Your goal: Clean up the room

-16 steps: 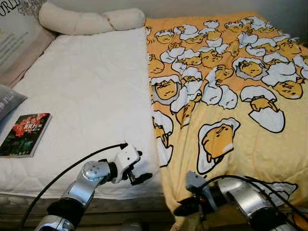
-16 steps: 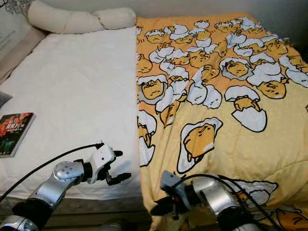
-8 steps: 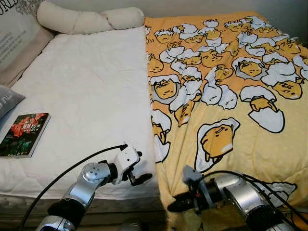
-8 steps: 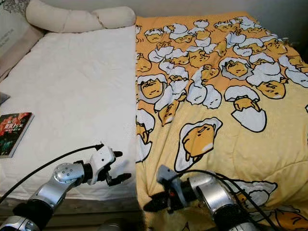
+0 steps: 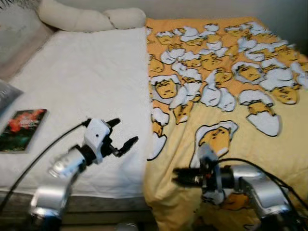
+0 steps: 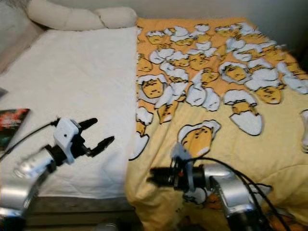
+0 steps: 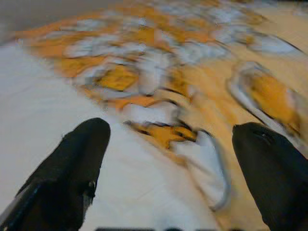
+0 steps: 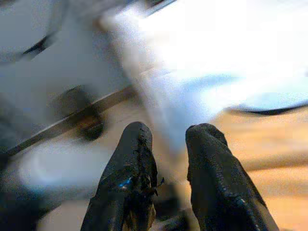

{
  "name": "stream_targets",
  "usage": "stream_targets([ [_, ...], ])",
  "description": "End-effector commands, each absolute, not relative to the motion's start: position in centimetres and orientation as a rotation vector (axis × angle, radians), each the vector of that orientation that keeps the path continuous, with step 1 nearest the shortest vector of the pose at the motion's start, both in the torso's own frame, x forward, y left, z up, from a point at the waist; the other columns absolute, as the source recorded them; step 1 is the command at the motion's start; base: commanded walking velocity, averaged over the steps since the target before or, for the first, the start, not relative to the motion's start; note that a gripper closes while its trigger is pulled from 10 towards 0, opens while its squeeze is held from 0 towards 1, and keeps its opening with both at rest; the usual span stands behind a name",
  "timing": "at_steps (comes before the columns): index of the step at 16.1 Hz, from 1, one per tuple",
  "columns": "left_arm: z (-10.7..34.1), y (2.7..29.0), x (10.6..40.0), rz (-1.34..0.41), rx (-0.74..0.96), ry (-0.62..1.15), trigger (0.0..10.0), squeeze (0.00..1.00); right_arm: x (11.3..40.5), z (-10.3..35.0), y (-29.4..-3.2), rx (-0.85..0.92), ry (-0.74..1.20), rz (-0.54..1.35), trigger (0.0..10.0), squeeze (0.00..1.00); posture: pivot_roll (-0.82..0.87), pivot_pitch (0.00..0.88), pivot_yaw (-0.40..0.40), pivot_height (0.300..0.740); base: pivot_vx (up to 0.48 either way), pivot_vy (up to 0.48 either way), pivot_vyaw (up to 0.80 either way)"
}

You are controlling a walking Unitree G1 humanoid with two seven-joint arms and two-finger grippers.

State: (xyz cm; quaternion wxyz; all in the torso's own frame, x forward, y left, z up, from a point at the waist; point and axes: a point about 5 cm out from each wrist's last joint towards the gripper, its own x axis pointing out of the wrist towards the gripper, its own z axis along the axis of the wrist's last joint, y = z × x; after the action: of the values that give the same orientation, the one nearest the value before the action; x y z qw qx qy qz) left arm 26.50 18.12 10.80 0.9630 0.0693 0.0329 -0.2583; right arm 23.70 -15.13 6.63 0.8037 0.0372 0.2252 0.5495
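While left gripper [image 5: 122,133] fingers spread, right gripper [image 5: 177,175] fingers nearly closed; blanket [image 5: 231,96] lengthwise along bed.

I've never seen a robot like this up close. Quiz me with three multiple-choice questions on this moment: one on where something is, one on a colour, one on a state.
1. Where does the book lie?
A. on the white mattress, at the robot's left
B. on the blanket
C. on the floor

2. What is the blanket's main colour?
A. blue
B. yellow-orange
C. green

3. How do the left gripper's fingers stand?
A. shut on the book
B. shut on the blanket
C. spread apart, holding nothing

Answers: 1 A, the book sits on white bedding; 2 B, yellow-orange with cartoon eggs; 3 C, the left wrist view shows a wide gap.
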Motion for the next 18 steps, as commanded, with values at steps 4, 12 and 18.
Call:
stream_targets([
  [4,11.9,17.9,25.8,-0.280,0.122,0.055,10.0,0.00,26.4,8.8,-17.0,0.003,0.241,0.441,10.0,0.00,0.09,0.000,0.007,0.740,0.000,-0.314,0.00],
  [12,10.9,17.2,26.0,-0.148,0.189,0.092,10.0,0.00,25.5,7.7,-18.1,-0.097,0.214,0.023,10.0,0.00,0.07,0.000,0.028,0.740,0.000,-0.480,0.00],
  [18,11.1,16.9,26.0,-0.135,0.203,0.083,10.0,0.00,25.6,7.5,-16.9,-0.060,0.211,0.050,10.0,0.00,0.08,0.000,0.024,0.740,0.000,-0.480,0.00],
])
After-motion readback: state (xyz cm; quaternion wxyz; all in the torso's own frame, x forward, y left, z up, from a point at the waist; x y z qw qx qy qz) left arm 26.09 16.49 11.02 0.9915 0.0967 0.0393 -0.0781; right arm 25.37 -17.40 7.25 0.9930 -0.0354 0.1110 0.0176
